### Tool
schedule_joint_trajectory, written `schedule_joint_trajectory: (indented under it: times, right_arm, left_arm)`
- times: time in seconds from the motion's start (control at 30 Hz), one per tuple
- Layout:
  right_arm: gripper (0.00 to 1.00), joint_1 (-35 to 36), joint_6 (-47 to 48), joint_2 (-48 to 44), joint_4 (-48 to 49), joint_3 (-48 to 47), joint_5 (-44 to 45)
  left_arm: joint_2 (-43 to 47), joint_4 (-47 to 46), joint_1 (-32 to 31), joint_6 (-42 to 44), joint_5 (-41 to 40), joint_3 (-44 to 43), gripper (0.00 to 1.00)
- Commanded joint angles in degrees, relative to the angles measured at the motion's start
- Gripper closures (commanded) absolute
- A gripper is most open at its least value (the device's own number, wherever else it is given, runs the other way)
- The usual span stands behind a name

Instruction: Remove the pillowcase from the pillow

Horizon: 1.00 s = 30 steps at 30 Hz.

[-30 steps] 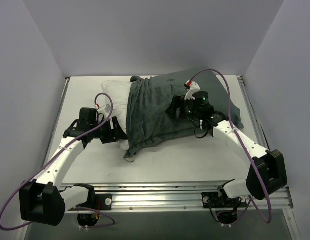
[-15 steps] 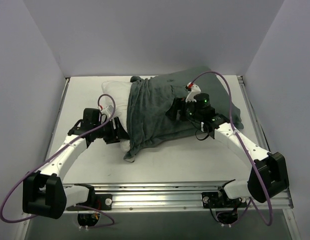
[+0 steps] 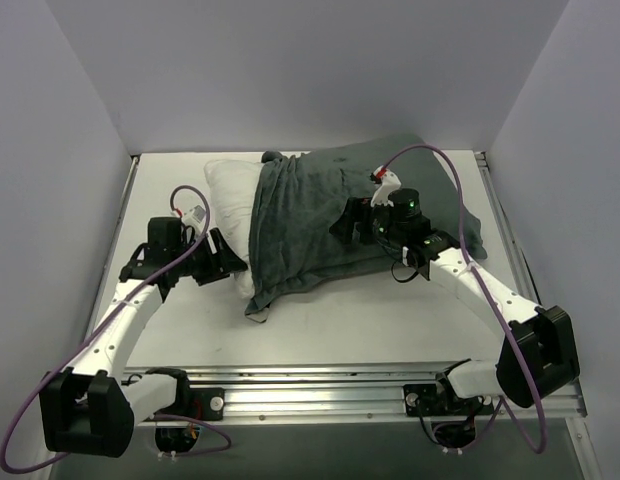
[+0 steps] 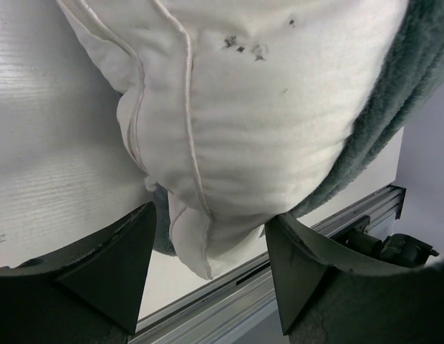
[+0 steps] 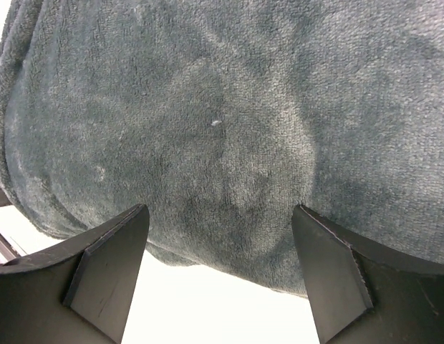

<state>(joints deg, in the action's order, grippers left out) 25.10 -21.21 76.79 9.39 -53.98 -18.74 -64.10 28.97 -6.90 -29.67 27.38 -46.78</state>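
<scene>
Bearing surface, desk (image 3: 390,320): white, with a metal rail (image 3: 320,392) along its near edge, where both arms are bolted.
Pillowcase (image 3: 310,225): plush grey-green face up, lying across mid-desk and covering the right part of the pillow; its open edge runs down the left side.
Pillow (image 3: 228,190): white with stitched edges, its left end bare outside the pillowcase; a few small dark specks, not legible.
Right gripper (image 5: 220,209): fingers apart, held above the pillowcase.
Left gripper (image 4: 211,215): fingers apart, straddling the pillow's bare near corner; whether they clamp it cannot be told.
</scene>
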Motion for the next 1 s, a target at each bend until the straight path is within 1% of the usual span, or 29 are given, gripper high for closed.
schedule_joint_trajectory:
  times: [0.0, 0.13, 0.33, 0.4, 0.6, 0.67, 0.7, 0.77, 0.8, 0.87, 0.9, 0.97]
  right_arm:
    - [0.24, -0.05, -0.67, -1.65, -0.07, 0.8, -1.3]
    - [0.24, 0.03, -0.76, -1.39, 0.19, 0.98, -1.56]
    - [0.24, 0.38, -1.11, -1.38, 0.45, 1.33, -1.91]
    - [0.24, 0.74, -1.46, -1.38, 0.81, 1.59, -2.0]
    - [0.24, 2.31, -2.78, -1.56, 1.51, 2.82, -1.91]
    - [0.24, 3.02, -3.57, -1.65, 2.12, 3.52, -1.74]
    - [0.24, 3.98, -4.53, -1.91, 2.47, 4.48, -1.65]
    - [0.24, 5.04, -5.59, -2.0, 3.35, 5.45, -1.21]
    - [0.23, 5.74, -6.2, -2.17, 3.62, 5.98, -0.6]
    - [0.23, 7.41, -8.49, -2.35, 4.41, 7.74, -0.07]
    - [0.23, 7.85, -9.36, -2.61, 4.76, 8.44, -0.24]
    - [0.23, 8.73, -11.48, -3.23, 5.64, 10.64, -0.77]
  left_arm:
    - [0.38, -7.95, 0.48, -4.16, 2.05, 0.29, 0.29]
    - [-1.03, -12.43, 0.3, -6.36, 4.43, 0.99, 0.26]
    - [-3.75, -15.26, -1.19, -7.42, 4.36, 1.78, 0.25]
    - [-4.54, -15.44, -1.89, -7.42, 3.74, 2.05, 0.25]
    - [-6.3, -19.04, -5.58, -9.7, 2.51, 4.42, 0.35]
    - [-6.48, -20.18, -6.63, -10.76, 2.16, 4.77, 0.4]
    - [-6.48, -20.79, -7.77, -11.19, 1.81, 5.12, 0.48]
    - [-6.48, -22.72, -9.01, -12.42, 1.72, 5.39, 0.58]
    - [-6.48, -23.17, -9.62, -12.6, 1.8, 5.3, 0.71]
    - [-6.48, -23.35, -11.29, -12.95, 1.8, 4.34, 0.87]
    - [-6.48, -23.26, -11.82, -13.04, 1.8, 3.81, 0.97]
    - [-5.78, -22.91, -13.31, -13.83, 1.28, 2.4, 0.98]
